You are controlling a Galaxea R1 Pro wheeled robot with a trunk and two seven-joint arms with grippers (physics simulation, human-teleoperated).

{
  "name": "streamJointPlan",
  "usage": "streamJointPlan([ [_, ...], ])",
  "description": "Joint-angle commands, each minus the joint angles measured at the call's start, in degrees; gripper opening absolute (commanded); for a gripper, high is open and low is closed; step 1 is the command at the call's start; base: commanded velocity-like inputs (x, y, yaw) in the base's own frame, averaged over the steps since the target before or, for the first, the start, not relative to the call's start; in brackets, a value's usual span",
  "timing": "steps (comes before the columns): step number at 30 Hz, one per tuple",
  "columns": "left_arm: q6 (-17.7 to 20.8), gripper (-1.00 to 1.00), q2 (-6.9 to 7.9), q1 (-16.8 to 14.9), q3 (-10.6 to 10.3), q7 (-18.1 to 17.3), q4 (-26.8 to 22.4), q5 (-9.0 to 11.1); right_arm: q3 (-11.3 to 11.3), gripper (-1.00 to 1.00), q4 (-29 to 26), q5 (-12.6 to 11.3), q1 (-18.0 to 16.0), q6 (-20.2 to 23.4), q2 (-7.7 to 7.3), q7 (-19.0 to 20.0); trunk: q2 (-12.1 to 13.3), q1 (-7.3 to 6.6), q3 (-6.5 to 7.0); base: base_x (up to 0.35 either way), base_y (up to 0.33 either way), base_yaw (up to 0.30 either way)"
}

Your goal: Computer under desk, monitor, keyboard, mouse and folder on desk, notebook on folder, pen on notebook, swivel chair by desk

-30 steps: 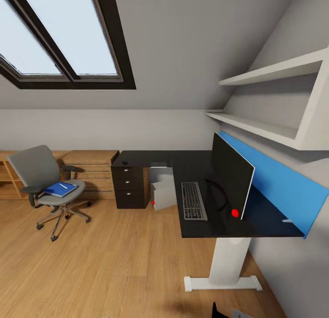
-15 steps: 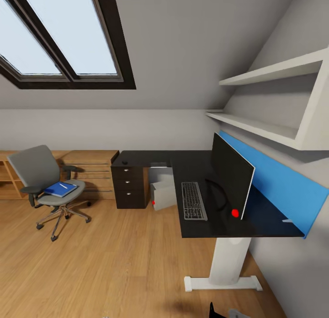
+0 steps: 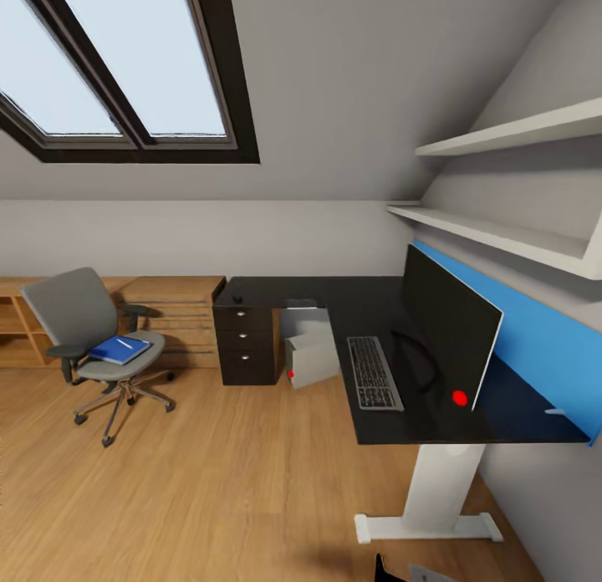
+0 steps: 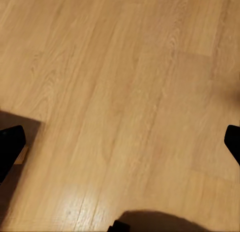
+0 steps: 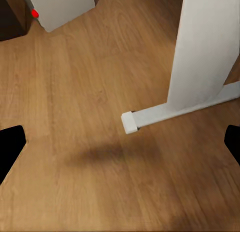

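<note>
The black desk [image 3: 334, 296] runs along the right wall. On it the monitor [image 3: 451, 331] stands with the keyboard [image 3: 374, 373] in front of it, and the small mouse [image 3: 238, 298] lies at the far left end above the drawers. The computer [image 3: 311, 358] [image 5: 60, 7] sits on the floor under the desk. At the left, the swivel chair [image 3: 84, 314] carries the blue folder [image 3: 117, 350] with the white pen [image 3: 124, 343] on it; I cannot make out the notebook. My left gripper [image 4: 120, 147] and right gripper [image 5: 120, 144] hang open and empty over the wooden floor.
A light wooden drawer chest [image 3: 171, 314] stands behind the chair. White shelves [image 3: 510, 239] and a blue wall panel [image 3: 535, 339] line the right wall. The desk's white leg [image 3: 439, 490] [image 5: 202, 52] rests on the floor close to my right gripper. A skylight [image 3: 125, 63] is overhead.
The whole head view has shifted, with the desk and chair now a little further right in the picture: the camera moved. The things themselves have not moved.
</note>
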Motion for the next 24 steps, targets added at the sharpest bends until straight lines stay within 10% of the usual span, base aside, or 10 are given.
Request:
streamJointPlan([
  [1,0.28,1.0,0.09,-0.01,-0.28,0.45,-0.14,0.28,0.59,1.0,0.01,-0.43,-0.06,-0.21,0.22,-0.42,-0.07,0.03,-0.08,0.122,0.272,0.0],
  [24,0.19,1.0,0.0,-0.01,-0.45,0.45,3.99,0.19,1.27,1.0,0.12,-0.25,-0.04,-0.22,0.42,-0.1,-0.07,0.03,-0.08,0.223,0.232,0.0],
])
